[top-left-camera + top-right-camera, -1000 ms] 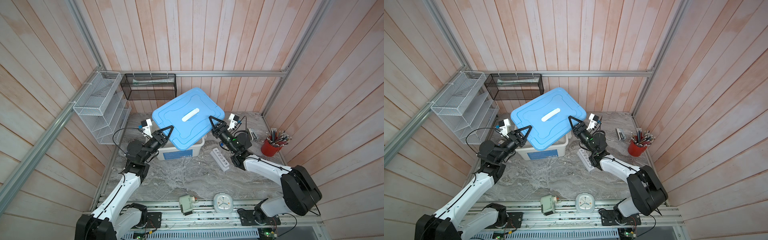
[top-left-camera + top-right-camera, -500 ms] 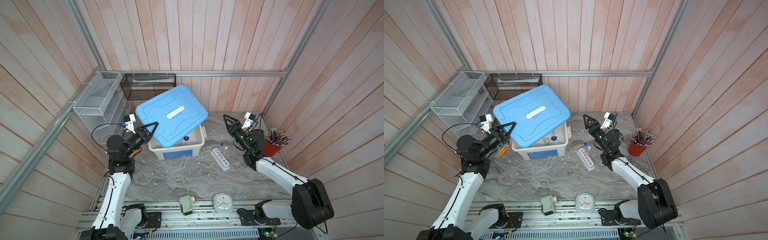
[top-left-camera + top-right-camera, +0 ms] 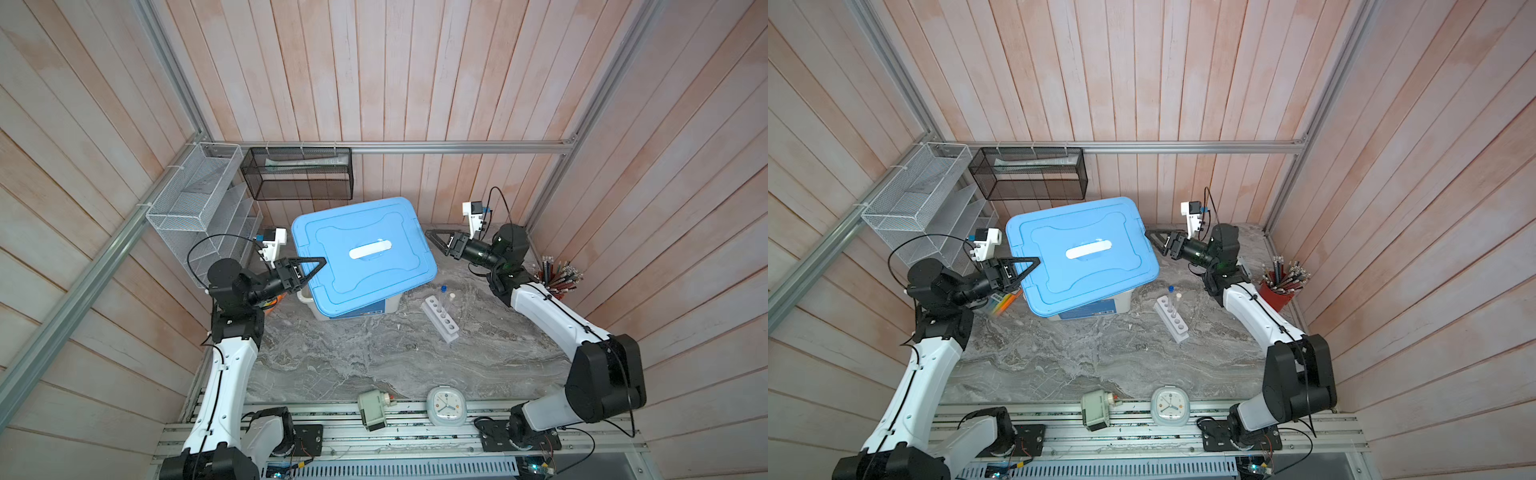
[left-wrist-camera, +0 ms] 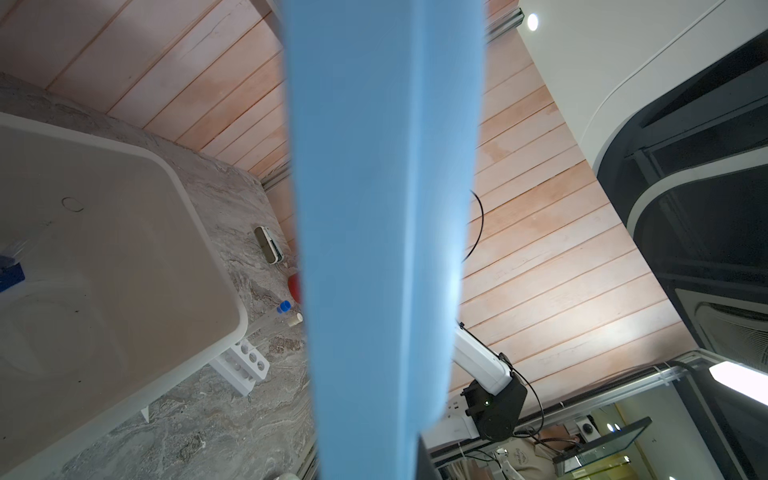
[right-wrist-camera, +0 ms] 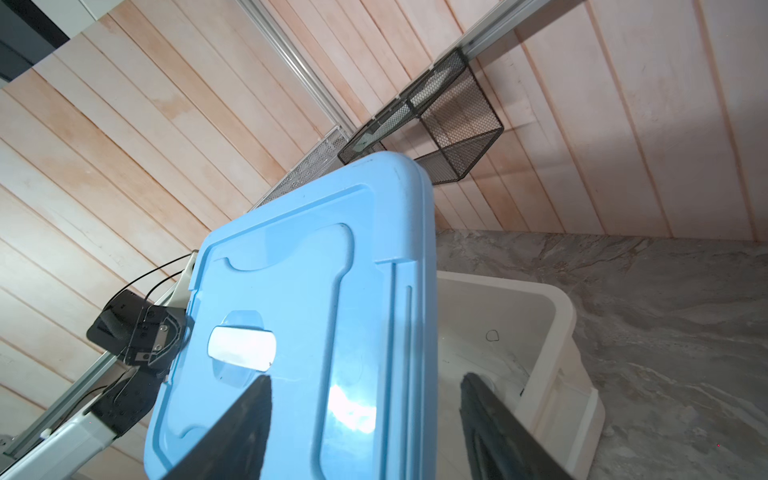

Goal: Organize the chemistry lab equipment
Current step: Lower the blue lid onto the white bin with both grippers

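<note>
Holding the blue lid [image 3: 363, 253] by its edge, the left fingers [image 3: 319, 262] are clamped on it in both top views, and the lid hangs skewed above the white bin [image 3: 353, 314]. The right fingers [image 3: 435, 237] stand apart just beside the lid's opposite edge, gripping nothing. Below the right fingers, the white rack [image 3: 441, 322] sits on the table [image 3: 353, 361] with a blue-capped tube [image 3: 443, 293] and a white-capped tube [image 3: 450, 300] standing in it.

In the left wrist view the lid fills the middle and hides the fingers. The open bin lies under it, with a blue-based cylinder [image 4: 10, 276] inside.

In the right wrist view the lid's edge lies in the gap between the spread fingers, and I cannot tell whether they touch it.

The step in hand looks like lid handling, with the rack not yet stowed. Next, the lid likely needs setting down on the bin.
</note>
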You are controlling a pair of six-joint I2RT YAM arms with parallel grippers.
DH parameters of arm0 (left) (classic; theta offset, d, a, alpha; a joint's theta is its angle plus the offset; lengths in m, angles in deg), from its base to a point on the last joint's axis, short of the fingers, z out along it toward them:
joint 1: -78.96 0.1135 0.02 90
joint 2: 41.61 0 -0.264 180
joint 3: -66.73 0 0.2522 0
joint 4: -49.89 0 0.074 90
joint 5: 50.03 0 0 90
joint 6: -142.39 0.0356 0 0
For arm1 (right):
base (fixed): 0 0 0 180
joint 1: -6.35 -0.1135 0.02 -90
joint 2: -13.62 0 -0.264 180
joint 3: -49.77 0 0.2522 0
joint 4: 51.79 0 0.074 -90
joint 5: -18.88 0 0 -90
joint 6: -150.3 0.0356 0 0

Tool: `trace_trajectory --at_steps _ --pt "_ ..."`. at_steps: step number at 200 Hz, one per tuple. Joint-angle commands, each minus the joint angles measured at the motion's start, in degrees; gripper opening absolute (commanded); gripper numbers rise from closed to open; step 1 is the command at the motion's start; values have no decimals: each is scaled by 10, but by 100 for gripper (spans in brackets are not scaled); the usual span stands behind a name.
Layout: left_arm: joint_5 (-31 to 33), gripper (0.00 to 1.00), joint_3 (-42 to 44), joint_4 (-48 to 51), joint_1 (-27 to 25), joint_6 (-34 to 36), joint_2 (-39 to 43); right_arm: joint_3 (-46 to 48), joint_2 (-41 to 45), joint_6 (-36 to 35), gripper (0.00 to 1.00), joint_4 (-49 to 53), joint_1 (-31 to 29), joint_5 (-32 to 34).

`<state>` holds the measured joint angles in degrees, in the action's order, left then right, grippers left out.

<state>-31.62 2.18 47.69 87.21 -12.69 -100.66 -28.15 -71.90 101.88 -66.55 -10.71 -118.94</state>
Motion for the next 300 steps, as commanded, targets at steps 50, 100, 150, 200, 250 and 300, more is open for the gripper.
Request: trace_trajectory --at_steps 50,100,150,200,250,300 --pt "-31 0 -19 5 3 36 3 -29 -35 -44 68 38 -18 -40" --pt "-34 0 -29 28 4 57 3 -46 -38 -89 68 100 -11 -19" --pt "-32 0 -30 50 4 81 1 -41 -45 -64 61 66 -9 -42" --pt "-27 0 -15 22 15 85 -18 -15 -57 -22 47 -5 -11 -71" --pt "-23 0 -4 -2 40 89 -43 -18 -78 -3 42 -30 -19 -69" --pt "-8 0 9 37 53 142 -77 -43 -129 21 42 -59 -48 -63"
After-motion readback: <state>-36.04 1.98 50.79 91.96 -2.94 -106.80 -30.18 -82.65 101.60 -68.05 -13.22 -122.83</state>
